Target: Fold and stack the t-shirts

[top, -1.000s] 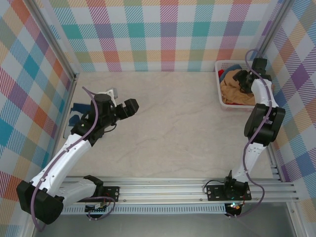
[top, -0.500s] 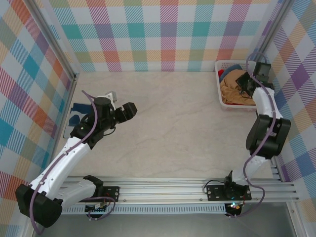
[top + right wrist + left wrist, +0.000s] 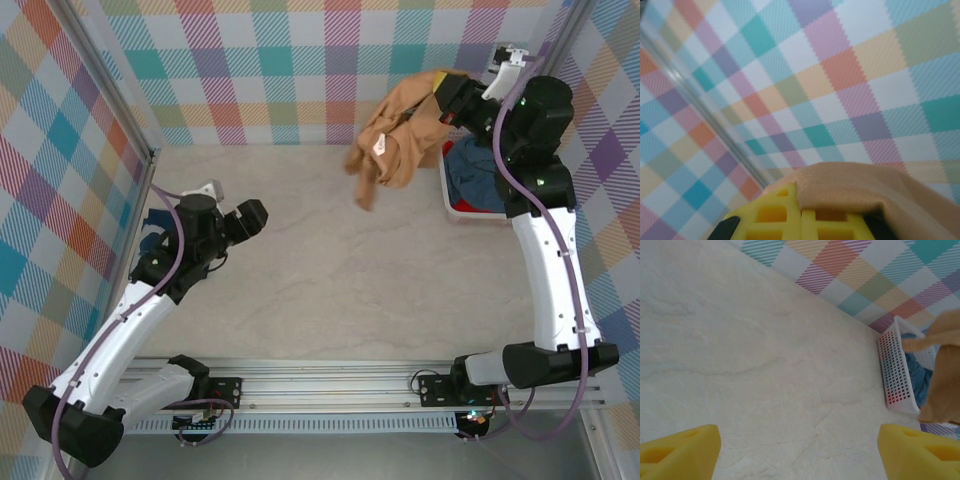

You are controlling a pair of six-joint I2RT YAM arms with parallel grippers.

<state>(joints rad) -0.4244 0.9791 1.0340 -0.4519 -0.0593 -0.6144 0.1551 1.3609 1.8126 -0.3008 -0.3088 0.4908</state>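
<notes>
Clamping a fold of the tan shirt (image 3: 855,185), the right gripper (image 3: 801,212) has its yellow fingers (image 3: 772,215) pressed together on the cloth. The shirt hangs bunched above the table's (image 3: 330,270) far right corner, just beside the white basket (image 3: 445,190). A blue shirt (image 3: 478,170) lies in the basket, with red cloth (image 3: 463,207) at its near edge. The left gripper (image 3: 797,440) hovers over the table's left side, jaws wide apart.

Tan tee (image 3: 398,142), bunched, mid-air just beside basket (image 3: 470,214); blue tee (image 3: 480,175) inside it.
</notes>
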